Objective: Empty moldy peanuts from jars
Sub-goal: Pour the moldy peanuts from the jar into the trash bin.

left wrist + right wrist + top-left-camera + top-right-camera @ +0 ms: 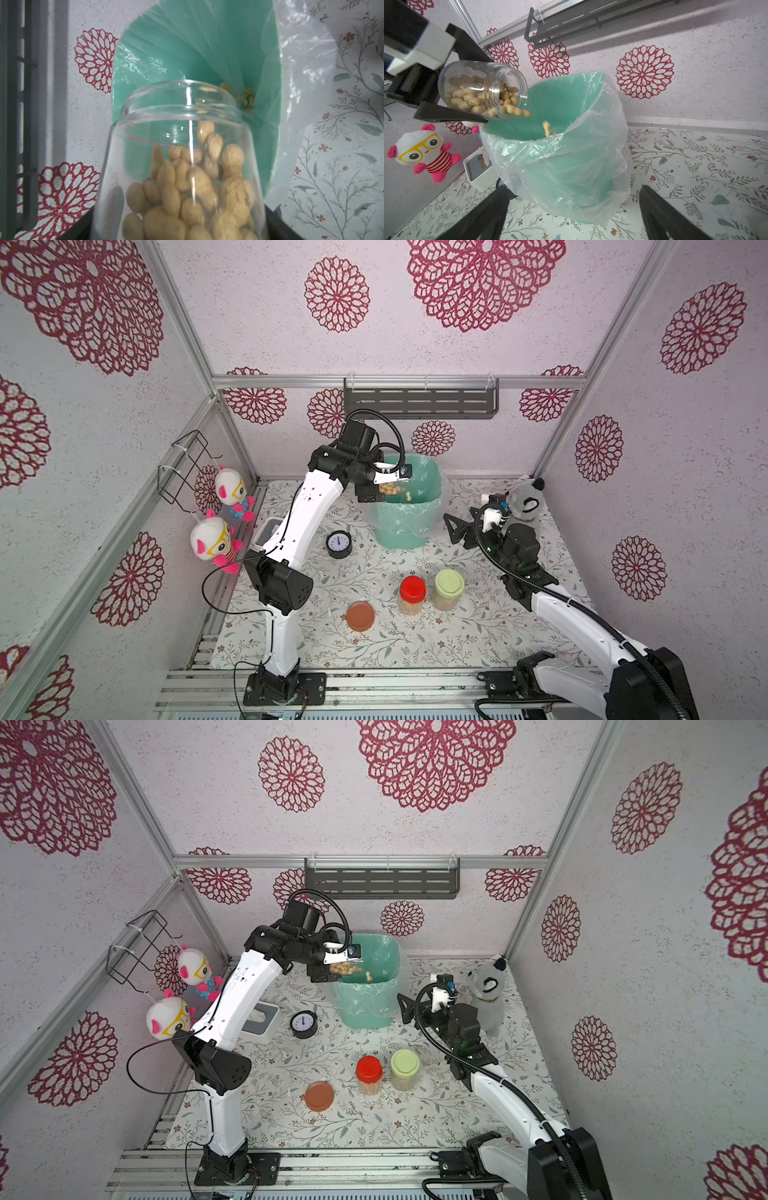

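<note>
1. My left pincer [384,488] is clamped on the uncapped jar [477,91], which is tipped mouth-down with the teal bin [571,83] just beneath it.
2. Peanuts [471,97] are tumbling out! Some lie in the bin, and plenty remain inside the jar.
3. My right pincer [453,529] hangs wide and empty beside the bin.
4. The red-lidded jar [412,593] and green-lidded jar [449,589] stand capped and full, well back from both pincers, so two remain.
</note>
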Tool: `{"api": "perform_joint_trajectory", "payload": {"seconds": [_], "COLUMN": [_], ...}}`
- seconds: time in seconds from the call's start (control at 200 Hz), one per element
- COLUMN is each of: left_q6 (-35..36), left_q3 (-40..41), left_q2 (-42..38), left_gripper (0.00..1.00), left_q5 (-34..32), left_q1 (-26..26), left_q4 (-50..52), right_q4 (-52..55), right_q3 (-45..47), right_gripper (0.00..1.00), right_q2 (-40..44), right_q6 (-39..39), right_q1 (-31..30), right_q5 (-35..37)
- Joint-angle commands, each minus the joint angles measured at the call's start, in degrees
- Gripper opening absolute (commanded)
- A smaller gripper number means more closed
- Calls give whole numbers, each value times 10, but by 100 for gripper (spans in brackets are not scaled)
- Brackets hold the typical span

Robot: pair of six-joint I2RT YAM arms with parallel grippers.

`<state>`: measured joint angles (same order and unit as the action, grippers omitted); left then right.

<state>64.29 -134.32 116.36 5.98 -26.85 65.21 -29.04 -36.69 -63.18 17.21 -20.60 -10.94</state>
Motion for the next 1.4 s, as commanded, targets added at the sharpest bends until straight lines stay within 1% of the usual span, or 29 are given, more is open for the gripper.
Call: {"api": "perform_joint_trajectory", "payload": {"seconds": [0.0, 0.245, 0.335, 0.55, 0.715, 0.906, 1.081, 1.221, 1.301, 1.396], "left_q6": [52, 115, 128, 172, 193, 230, 284, 342, 367, 383], "left_q3": [-6, -1, 3, 40, 45, 52, 65, 90, 101, 106], "left_q2": [-6, -2, -5, -5, -7, -7, -10, -13, -15, -15], "left_gripper": [0, 0, 0, 0, 0, 0, 0, 0, 0, 0], "left_q5": [-45, -120, -141, -212, -222, -257, -298, -333, -346, -351], "left_q1": [-12, -34, -42, -58, -68, -77, -90, -96, -99, -102], "left_q4": [-64, -82, -85, -105, -121, -142, -179, -225, -242, -255], "right_q4": [-46, -60, -70, -86, -103, -110, -116, -126, -131, -138], "right_q3": [3, 14, 20, 24, 28, 34, 35, 39, 40, 44], "right_gripper": [99, 99, 99, 99, 99, 99, 99, 99, 99, 99], "right_q2": [18, 14, 15, 11, 8, 4, 1, -2, -3, -5], "right_q6": [19, 23, 23, 25, 24, 23, 21, 23, 23, 24], "right_q1": [7, 9, 9, 10, 10, 10, 10, 10, 10, 10], "right_q5": [-15, -18, -17, -20, -40, -48, -53, -54, -56, -58]}}
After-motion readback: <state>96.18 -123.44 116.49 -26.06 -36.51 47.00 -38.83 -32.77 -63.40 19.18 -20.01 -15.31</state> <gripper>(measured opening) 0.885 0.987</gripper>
